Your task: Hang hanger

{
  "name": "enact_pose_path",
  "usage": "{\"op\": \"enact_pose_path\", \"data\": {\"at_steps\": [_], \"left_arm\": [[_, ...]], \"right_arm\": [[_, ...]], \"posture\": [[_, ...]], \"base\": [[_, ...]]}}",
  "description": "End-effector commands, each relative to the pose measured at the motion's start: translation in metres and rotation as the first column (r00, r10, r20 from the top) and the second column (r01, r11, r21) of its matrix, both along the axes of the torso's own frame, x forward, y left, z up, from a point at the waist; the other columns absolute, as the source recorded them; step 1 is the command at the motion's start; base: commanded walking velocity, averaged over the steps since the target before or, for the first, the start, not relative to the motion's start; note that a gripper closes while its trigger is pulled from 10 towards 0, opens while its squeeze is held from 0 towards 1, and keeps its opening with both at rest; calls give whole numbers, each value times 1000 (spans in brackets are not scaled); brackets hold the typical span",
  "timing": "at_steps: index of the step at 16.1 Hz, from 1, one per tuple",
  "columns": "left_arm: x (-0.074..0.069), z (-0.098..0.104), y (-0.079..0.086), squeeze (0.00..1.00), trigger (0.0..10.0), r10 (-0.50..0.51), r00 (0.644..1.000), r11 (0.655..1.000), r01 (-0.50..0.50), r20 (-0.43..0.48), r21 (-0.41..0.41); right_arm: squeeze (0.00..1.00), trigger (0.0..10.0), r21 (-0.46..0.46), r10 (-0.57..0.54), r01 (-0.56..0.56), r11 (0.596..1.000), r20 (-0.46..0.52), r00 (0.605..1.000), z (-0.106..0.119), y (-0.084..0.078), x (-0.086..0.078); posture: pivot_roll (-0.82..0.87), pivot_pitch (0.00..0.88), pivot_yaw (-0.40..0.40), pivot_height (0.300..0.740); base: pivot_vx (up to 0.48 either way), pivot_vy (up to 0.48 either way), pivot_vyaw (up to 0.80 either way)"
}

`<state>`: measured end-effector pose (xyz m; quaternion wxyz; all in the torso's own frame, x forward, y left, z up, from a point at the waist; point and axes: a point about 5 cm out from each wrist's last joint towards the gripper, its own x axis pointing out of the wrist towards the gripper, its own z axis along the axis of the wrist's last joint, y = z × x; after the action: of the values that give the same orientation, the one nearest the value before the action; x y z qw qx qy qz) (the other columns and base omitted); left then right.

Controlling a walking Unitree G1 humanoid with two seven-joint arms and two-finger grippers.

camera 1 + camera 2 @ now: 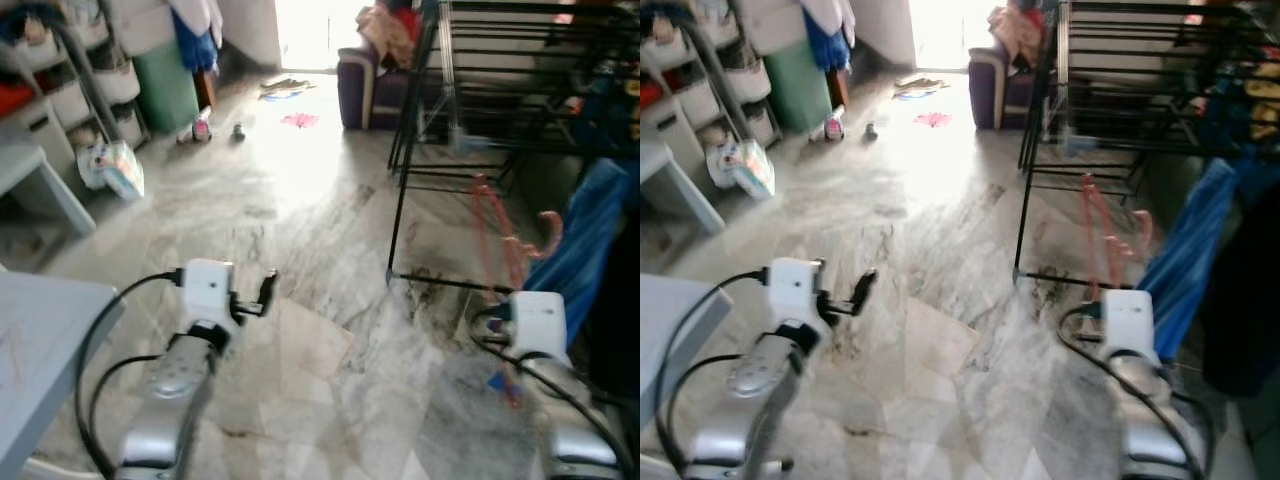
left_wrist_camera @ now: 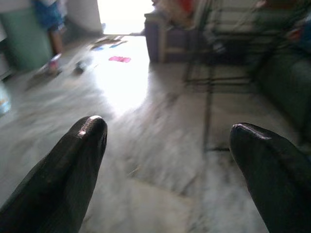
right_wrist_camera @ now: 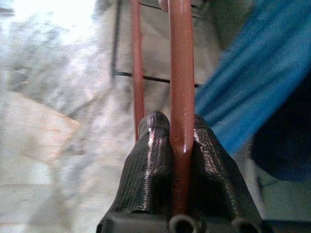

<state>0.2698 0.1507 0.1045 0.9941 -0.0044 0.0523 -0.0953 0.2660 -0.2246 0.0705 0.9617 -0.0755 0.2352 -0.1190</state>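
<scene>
A thin pink hanger (image 1: 500, 235) stands up from my right gripper (image 3: 181, 127), which is shut on one of its bars (image 3: 181, 73). Its hook (image 1: 549, 228) curls at the top beside a blue cloth (image 1: 585, 235). The black drying rack (image 1: 500, 90) stands ahead to the right, and the hanger is held in front of its lower bars. My left gripper (image 1: 268, 290) is held out over the marble floor, open with nothing between its fingers (image 2: 73, 165).
Blue cloth (image 1: 1190, 250) hangs off the rack's right side. A purple sofa (image 1: 372, 85) sits behind the rack. A grey table corner (image 1: 40, 330) is at my near left, with shelves (image 1: 70, 80) and a green bin (image 1: 165, 85) at the far left. Small items litter the floor (image 1: 290, 95) near the bright doorway.
</scene>
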Motion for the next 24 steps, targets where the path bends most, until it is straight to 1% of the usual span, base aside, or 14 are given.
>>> {"op": "enact_pose_path", "data": {"at_steps": [1, 3, 6, 9, 12, 15, 17, 18, 21, 24], "left_arm": [[1, 1, -4, 0, 10000, -12, 1000, 1000, 12, 0, 12], [2, -3, -1, 0, 10000, 14, 1000, 997, -12, -23, 71], [1, -3, 0, 0, 10000, 29, 999, 999, -28, -26, 42], [0, -3, -1, 0, 10000, 28, 999, 999, -27, -26, 42], [-1, -4, -1, 0, 10000, 31, 999, 999, -30, -29, 46], [-1, -6, -3, 0, 10000, 23, 999, 999, -21, -41, 49], [-1, -5, -4, 0, 10000, 18, 999, 1000, -17, -31, 26], [-1, -4, -5, 0, 10000, 24, 999, 1000, -24, -25, -3], [-2, -7, -5, 0, 10000, 27, 998, 1000, -27, -52, 2], [-2, -8, -5, 0, 10000, 29, 998, 1000, -29, -58, -1]], "right_arm": [[0, 10000, -13, -17, 17, 1000, 11, 1000, 5, -6, 0], [0, 10000, -12, -19, 19, 1000, 11, 1000, 5, -7, 3], [0, 10000, -13, -16, 16, 1000, 9, 1000, 5, -5, 3], [0, 10000, -4, -1, 1, 1000, 0, 1000, 4, -4, 3], [0, 10000, -35, 26, -26, 999, -4, 1000, 5, -3, 4], [0, 10000, -47, 21, -22, 999, -8, 1000, 5, -3, 5], [0, 10000, -56, 14, -14, 998, -4, 1000, 6, -3, 7], [0, 10000, -57, 13, -13, 998, -4, 1000, 6, -4, 7], [0, 10000, -55, 23, -24, 998, -17, 1000, 4, -1, 8], [0, 10000, -78, 34, -39, 996, -66, 997, -3, 0, 6]], "posture": [[48, 56, 0, 740], [48, 56, 0, 740], [49, 60, -2, 740], [49, 62, -3, 740], [48, 64, -6, 740], [48, 64, -7, 740], [50, 63, -7, 740], [51, 63, -8, 740], [53, 61, -9, 740], [54, 60, -10, 740]], "base": [[480, 0, 0], [480, 0, 0], [475, 0, 0], [480, 0, 0], [480, 0, 0], [476, 0, 0], [467, 0, 0], [0, 0, 0], [0, 0, 0], [0, 0, 0]]}}
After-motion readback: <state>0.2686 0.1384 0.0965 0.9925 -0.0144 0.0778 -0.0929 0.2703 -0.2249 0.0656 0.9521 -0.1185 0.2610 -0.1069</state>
